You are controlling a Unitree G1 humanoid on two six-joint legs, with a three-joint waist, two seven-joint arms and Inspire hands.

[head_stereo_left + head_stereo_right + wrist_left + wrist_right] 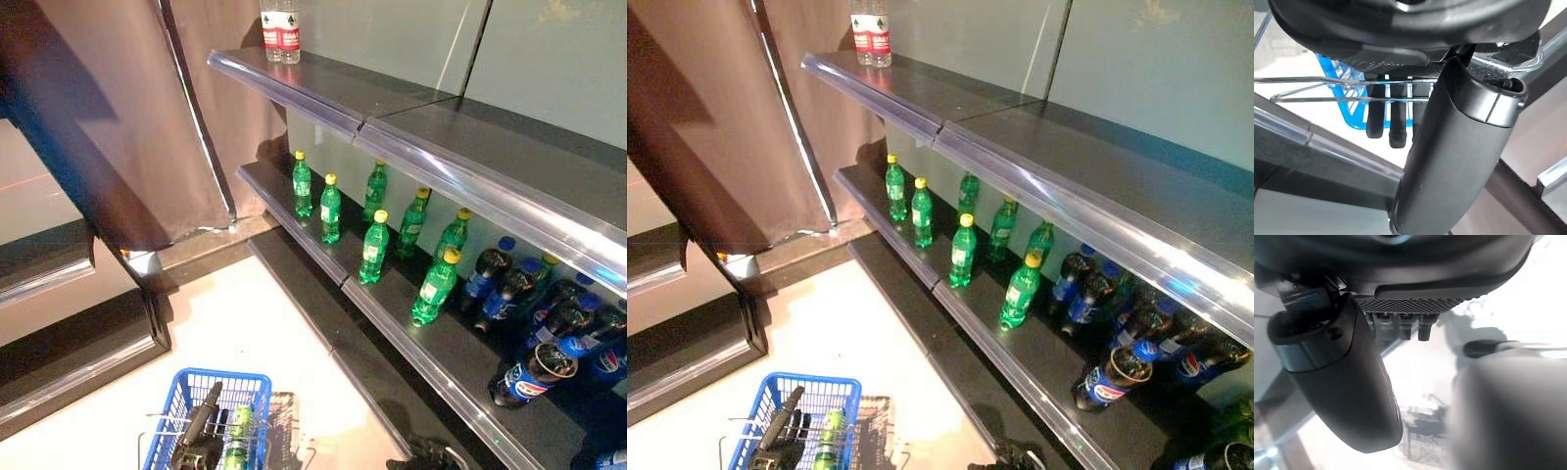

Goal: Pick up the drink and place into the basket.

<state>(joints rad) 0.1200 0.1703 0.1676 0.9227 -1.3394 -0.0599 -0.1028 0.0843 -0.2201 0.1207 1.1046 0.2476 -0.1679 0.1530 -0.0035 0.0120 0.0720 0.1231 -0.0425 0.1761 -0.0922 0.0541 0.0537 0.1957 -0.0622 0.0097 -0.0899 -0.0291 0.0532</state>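
My left hand (pixel 196 439) is shut on the thin wire handles (pixel 1352 90) of the blue basket (pixel 186 392), which hangs low at the left, off the floor. A green drink (pixel 238 436) lies in the basket. In the left wrist view my fingers (pixel 1396 127) curl round the wires, with the basket (pixel 1352 110) behind them. Green bottles with yellow caps (pixel 374 247) stand on the middle shelf (pixel 294 230). My right hand (pixel 423 454) hangs low at the bottom edge; in its wrist view its fingers (pixel 1400 325) are relaxed and hold nothing.
Dark cola bottles with blue caps (pixel 534 372) stand and lie further right on the same shelf. Water bottles (pixel 279 29) stand on the top shelf (pixel 392 108). A brown curtain (pixel 127 117) hangs at the left. Pale floor (pixel 255 323) lies between me and the shelves.
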